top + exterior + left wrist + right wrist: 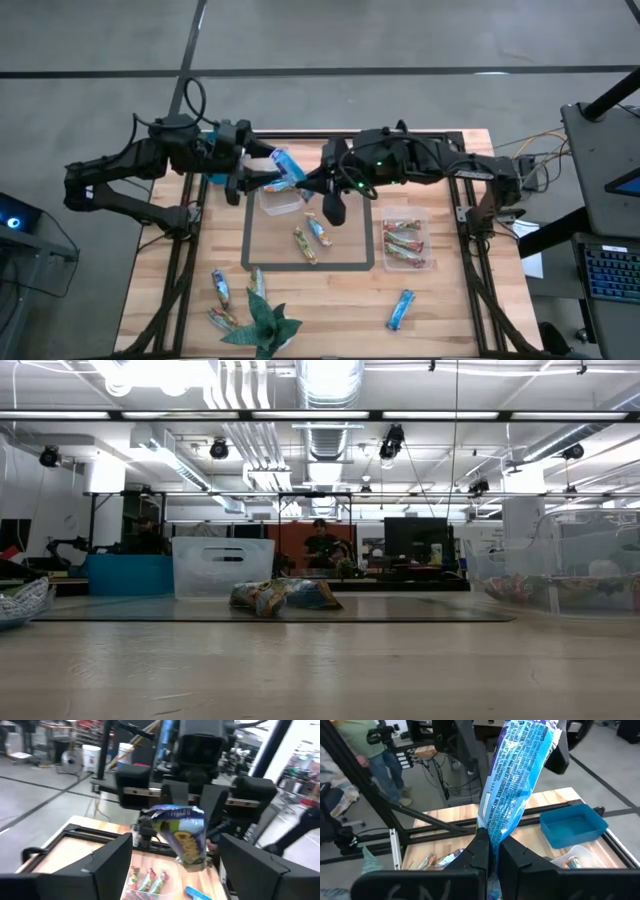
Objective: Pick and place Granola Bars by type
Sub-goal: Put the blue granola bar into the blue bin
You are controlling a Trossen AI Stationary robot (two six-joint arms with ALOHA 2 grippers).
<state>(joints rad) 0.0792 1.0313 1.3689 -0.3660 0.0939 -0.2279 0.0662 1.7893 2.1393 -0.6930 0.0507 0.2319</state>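
You've got the blue granola bar (287, 166) up in the air between the two arms, over the far side of the surface (440, 300), high above the clear tub (281, 202). Your right gripper (491, 851) has its fingers pressed together on one end of the wrapper, pinching it hard. Your left gripper (172, 857) sits around the other end with fingers spread wide, not touching the bar. This bar looks light and stiff inside, but the shiny foil is slick and crinkly, so the flat crimped end seam is your safest hold; squeezing the middle risks a slide. More bars lie around: a brown/gold pair (311, 237) in the taped square, several in the right tub (405, 243), one blue bar (400, 309) near right, others near left by the green paper plant (262, 325).
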